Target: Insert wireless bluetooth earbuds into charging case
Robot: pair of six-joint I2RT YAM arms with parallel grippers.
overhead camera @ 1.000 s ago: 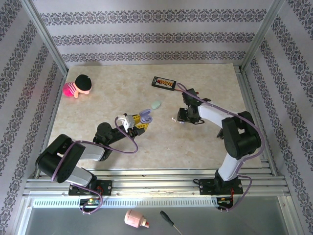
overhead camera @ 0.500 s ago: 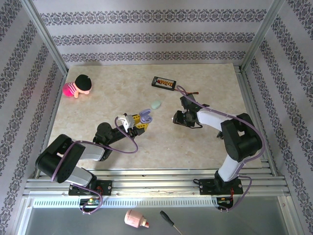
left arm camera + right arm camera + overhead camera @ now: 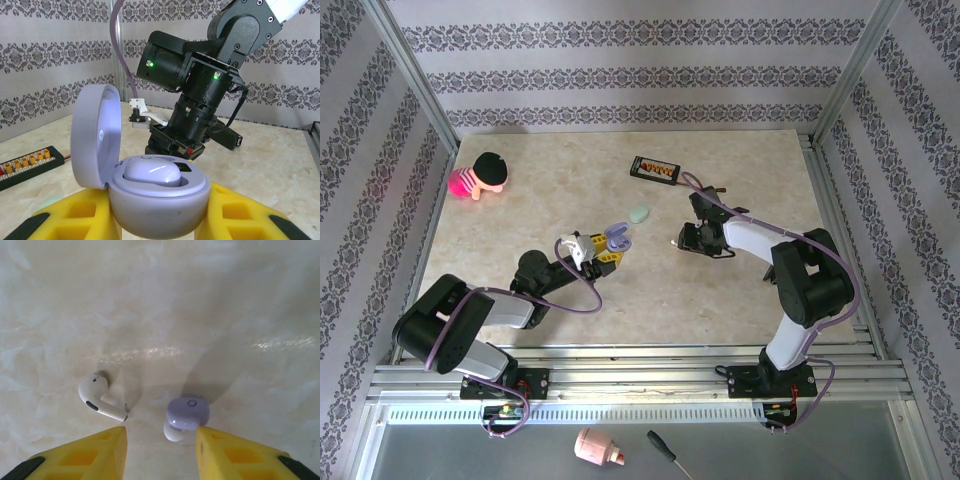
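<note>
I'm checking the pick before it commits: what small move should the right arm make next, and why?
Probably shift the right gripper sideways until the lavender earbud is centred between its open jaws. That earbud lies on the table nearer one finger than the other, the white earbud lies outside them, and the open lavender case has a seated bud of the same colour.

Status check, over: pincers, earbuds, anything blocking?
Left pincer shut on open case, seated bud inside. Right pincer open, low over table, lavender earbud just ahead of its gap. White earbud beside, apart; not blocking.
</note>
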